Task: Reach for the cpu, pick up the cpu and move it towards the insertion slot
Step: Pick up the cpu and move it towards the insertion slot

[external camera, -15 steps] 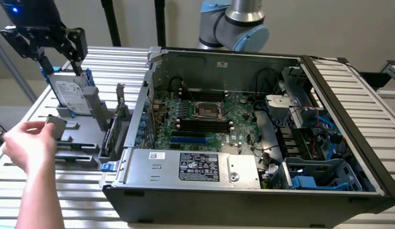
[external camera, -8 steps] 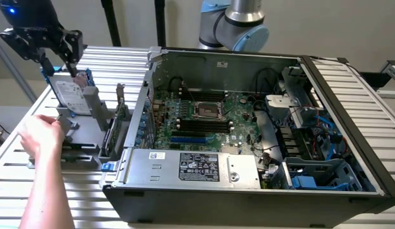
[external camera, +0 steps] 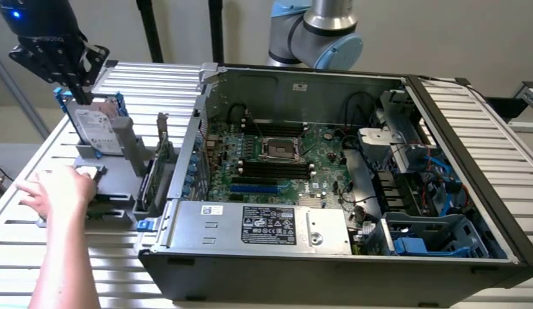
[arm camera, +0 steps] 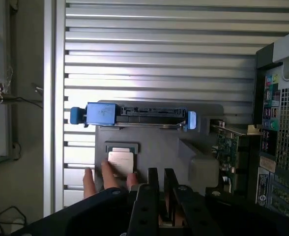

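One cpu, one hand apparently touching it.

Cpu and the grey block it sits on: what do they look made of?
The cpu: seemingly a metal top, by its pale, silvery, matte sheen. The grey holder under it: probably moulded plastic, going by its flat, dull, even grey, though painted metal cannot be ruled out.

Silvery-grey cpu, blue-railed silver hard drive, green motherboard, pale ribbed table, dark grey computer case.
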Robot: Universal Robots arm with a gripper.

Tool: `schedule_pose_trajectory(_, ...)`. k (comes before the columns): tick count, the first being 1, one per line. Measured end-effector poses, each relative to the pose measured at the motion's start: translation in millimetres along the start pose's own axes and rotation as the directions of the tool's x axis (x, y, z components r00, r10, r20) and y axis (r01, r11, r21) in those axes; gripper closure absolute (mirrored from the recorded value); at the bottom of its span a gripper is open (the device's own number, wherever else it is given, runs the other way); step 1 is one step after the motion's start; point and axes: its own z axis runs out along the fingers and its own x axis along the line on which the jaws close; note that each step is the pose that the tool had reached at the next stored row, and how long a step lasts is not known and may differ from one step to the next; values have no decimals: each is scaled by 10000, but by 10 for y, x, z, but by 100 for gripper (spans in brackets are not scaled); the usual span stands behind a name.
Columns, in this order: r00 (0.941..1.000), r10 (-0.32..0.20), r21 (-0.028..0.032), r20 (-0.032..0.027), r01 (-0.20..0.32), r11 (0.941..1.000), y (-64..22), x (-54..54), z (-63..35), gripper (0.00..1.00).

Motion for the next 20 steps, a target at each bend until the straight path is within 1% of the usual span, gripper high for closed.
schedule_pose_trajectory(1, 10000, 0, 0, -1, 0, 10000, 0, 0, 0, 82)
schedule_pose_trajectory(2, 10000, 0, 0, 0, 0, 10000, 0, 0, 0, 88)
schedule_pose_trajectory(3, 10000, 0, 0, 0, 0, 10000, 0, 0, 0, 89)
schedule_pose_trajectory(20, 10000, -1, 1, -2, 1, 10000, -1, 2, 2, 89)
